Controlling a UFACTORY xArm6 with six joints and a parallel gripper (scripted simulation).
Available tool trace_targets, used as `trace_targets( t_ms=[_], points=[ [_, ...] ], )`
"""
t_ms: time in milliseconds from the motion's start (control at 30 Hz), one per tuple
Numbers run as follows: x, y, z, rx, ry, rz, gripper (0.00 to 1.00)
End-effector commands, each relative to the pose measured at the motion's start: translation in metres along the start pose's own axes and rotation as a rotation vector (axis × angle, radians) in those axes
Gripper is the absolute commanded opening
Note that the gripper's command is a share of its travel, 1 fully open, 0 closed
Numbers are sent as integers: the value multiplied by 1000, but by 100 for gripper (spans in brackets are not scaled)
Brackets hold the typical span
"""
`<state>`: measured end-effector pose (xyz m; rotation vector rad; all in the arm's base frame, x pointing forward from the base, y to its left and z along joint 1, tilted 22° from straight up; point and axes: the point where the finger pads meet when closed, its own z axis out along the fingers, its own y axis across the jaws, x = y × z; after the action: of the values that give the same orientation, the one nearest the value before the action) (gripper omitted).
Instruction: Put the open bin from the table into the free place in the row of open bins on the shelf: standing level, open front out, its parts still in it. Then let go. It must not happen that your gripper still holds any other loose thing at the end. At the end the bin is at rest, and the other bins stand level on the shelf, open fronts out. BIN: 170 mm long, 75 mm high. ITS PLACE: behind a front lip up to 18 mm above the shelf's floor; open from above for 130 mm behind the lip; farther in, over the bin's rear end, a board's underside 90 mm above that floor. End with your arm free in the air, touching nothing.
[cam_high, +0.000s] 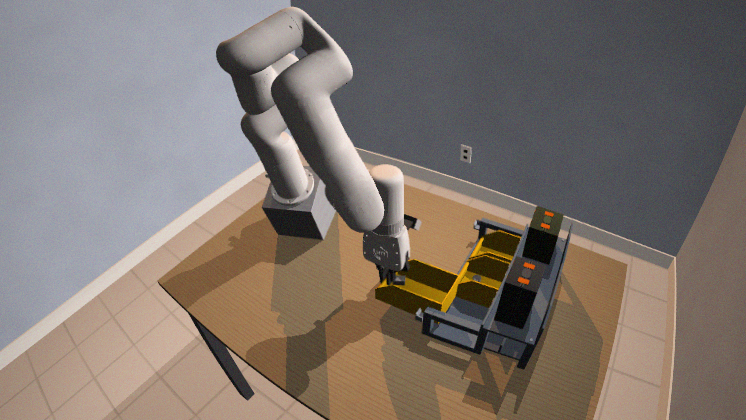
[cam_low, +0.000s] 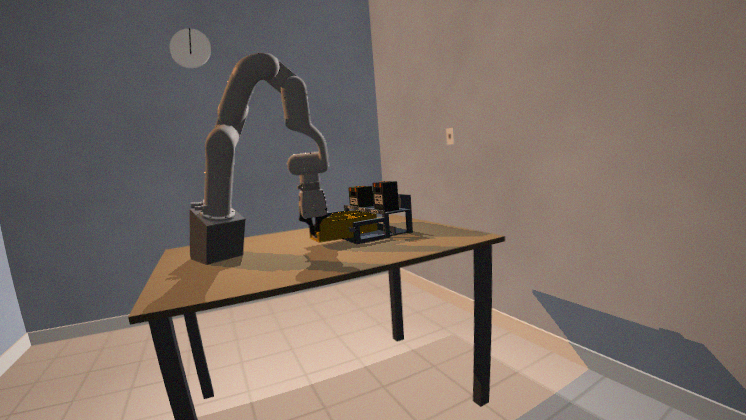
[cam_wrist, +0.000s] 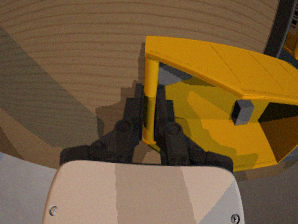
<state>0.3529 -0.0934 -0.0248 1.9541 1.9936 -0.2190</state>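
My gripper (cam_high: 390, 280) (cam_low: 314, 232) (cam_wrist: 149, 97) points down and is shut on the low front wall of the yellow open bin (cam_high: 407, 301) (cam_low: 336, 228) (cam_wrist: 250, 72). One finger is inside the bin, one outside. The bin's rear end is at the front of the shelf (cam_high: 453, 336) (cam_low: 371, 238), by its near end. Whether it touches the lip, or its underside the table, I cannot tell. A grey block (cam_wrist: 243, 112) shows inside the bin. The free place (cam_high: 468, 307) shows grey floor beside two other yellow bins (cam_high: 500, 241) (cam_high: 476, 292), which stand in the row.
Two black boxes (cam_high: 541, 245) (cam_high: 516, 304) with orange marks stand on the raised board behind the row; they also show in the exterior view (cam_low: 360, 196) (cam_low: 385, 196). A dark side frame (cam_high: 451, 319) bounds the free place at the near end. The wooden table (cam_high: 360, 365) (cam_low: 271, 266) carries everything.
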Motion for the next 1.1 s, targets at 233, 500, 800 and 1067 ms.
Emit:
trace_targets(
  t_ms=[233, 500, 800, 1067],
  points=[
    [0, 11, -1, -3, 0, 0, 0],
    [0, 11, -1, -3, 0, 0, 0],
    [0, 21, -1, -3, 0, 0, 0],
    [0, 21, -1, -3, 0, 0, 0]
  ],
)
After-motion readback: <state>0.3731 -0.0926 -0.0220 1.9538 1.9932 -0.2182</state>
